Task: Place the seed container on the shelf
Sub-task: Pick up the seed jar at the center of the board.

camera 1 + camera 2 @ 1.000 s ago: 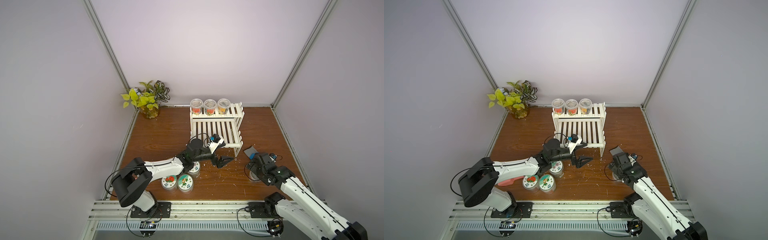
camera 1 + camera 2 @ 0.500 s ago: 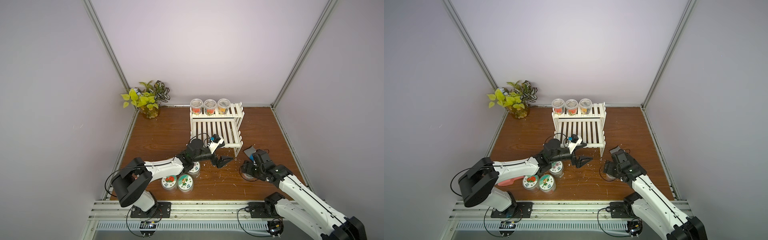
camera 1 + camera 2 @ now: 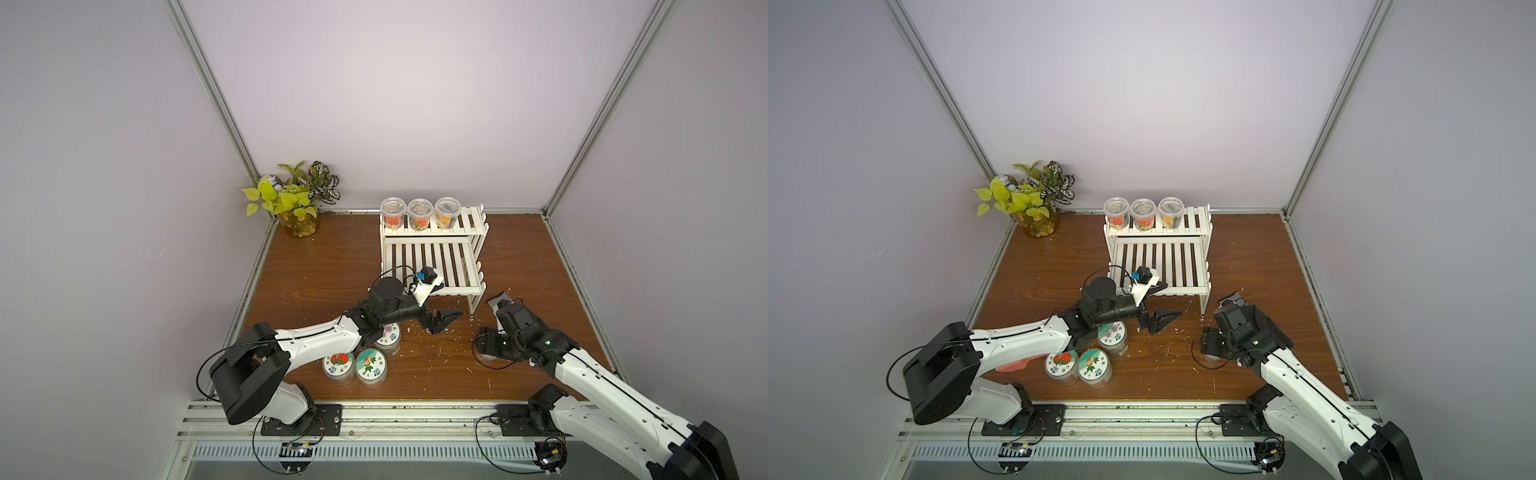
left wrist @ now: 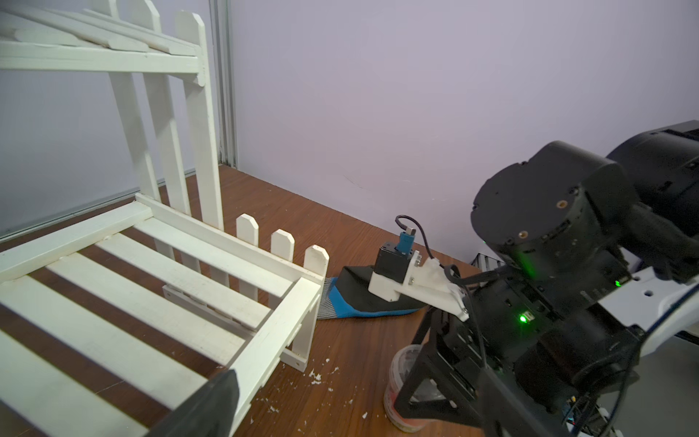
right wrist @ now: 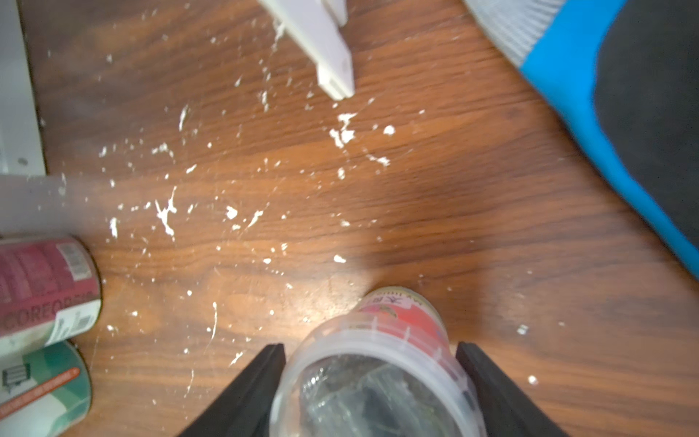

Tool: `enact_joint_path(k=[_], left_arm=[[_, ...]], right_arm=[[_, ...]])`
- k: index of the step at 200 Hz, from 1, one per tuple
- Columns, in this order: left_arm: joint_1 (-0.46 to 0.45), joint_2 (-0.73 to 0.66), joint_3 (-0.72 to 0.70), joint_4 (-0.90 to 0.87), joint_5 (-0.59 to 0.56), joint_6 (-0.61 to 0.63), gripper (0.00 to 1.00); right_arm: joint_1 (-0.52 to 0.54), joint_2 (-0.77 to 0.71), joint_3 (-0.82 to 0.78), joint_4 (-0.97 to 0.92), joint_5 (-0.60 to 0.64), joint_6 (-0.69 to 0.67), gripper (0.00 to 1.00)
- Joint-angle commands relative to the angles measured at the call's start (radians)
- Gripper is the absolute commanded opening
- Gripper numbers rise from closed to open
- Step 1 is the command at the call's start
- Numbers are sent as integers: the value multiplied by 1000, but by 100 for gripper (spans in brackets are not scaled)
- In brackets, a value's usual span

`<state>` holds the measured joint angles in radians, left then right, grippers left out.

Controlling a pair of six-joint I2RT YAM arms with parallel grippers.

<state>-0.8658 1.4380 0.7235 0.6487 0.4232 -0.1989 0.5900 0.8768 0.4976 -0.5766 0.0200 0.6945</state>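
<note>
A brown wood-grain surface [image 3: 332,257] fills the booth between pale walls. At the back stands the white slatted shelf [image 3: 469,224], its lower tier bare and its long side facing the robot. A leafy potted plant [image 3: 291,199] sits in the far corner.

The left gripper [image 3: 446,322] hovers in front of the shelf, jaws spread wide and empty. The right gripper [image 5: 370,345] points down at the surface, a black finger pressed to each side of the seed container [image 5: 378,378].

A black, blue and grey knit cloth [image 4: 351,299] lies by the shelf's front right leg. Three lidded cans [image 3: 371,363] cluster under the left arm, with cartoon fruit and flowers on their lids. In the right wrist view one maroon label reads "COREOP"; the green label beside it is too blurred to read.

Three clear tubs [image 3: 420,212] line the upper tier, labelled red, red-green and orange.

The seed container stands upright on the surface, long axis vertical and clear lid upward, near that front right leg but apart from it. Dark contents show through the lid; the writing on its red label is unreadable. White flecks [image 5: 342,132] litter the wood.
</note>
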Motion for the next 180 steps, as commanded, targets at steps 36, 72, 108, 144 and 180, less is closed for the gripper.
enact_joint_path(k=[36, 72, 108, 144, 180], left_arm=[[14, -104, -83, -129, -147, 49, 100], [16, -159, -112, -226, -218, 84, 100], [16, -168, -110, -283, -231, 106, 100], [15, -167, -101, -326, -213, 131, 100], [15, -179, -110, -330, -177, 155, 100]], right_arm=[[184, 65, 56, 78, 23, -49, 75], [244, 106, 68, 126, 22, -111, 75], [309, 183, 113, 119, 38, -179, 75], [329, 178, 128, 112, 59, -207, 77], [331, 96, 162, 30, 140, -68, 83]])
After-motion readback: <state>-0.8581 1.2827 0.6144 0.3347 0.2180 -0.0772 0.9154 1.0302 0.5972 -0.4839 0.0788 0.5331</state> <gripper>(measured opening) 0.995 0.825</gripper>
